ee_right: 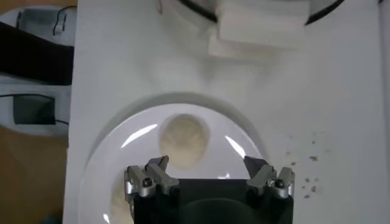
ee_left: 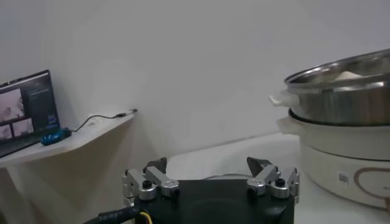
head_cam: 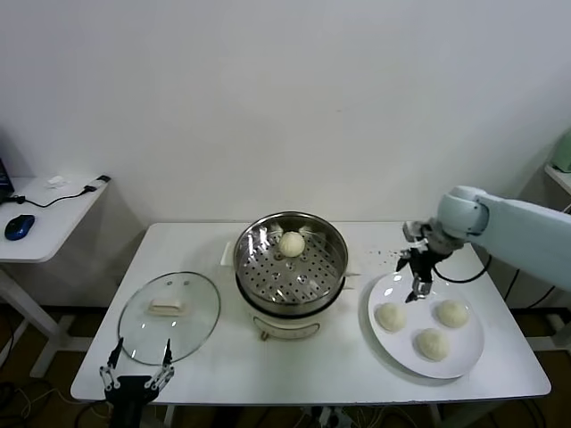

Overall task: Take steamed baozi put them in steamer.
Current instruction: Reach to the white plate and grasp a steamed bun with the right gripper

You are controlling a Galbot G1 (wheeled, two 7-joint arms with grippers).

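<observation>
The right end effector point(head_cam: 419, 287) hung open above the plate point(head_cam: 464, 357) holding three baozi point(head_cam: 390, 316); the left end effector point(head_cam: 136, 374) sat open by the bench point(head_cam: 205, 366) edge.

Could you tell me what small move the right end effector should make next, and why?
Probably lower the right end effector while moving it toward the front-left of the plate, to the nearest bun. It hangs open above the white plate, with that bun ahead of its fingers and left of the middle between them in the right wrist view. One bun already sits in the steamer, and three remain on the plate. The left end effector waits at the table's near edge.
</observation>
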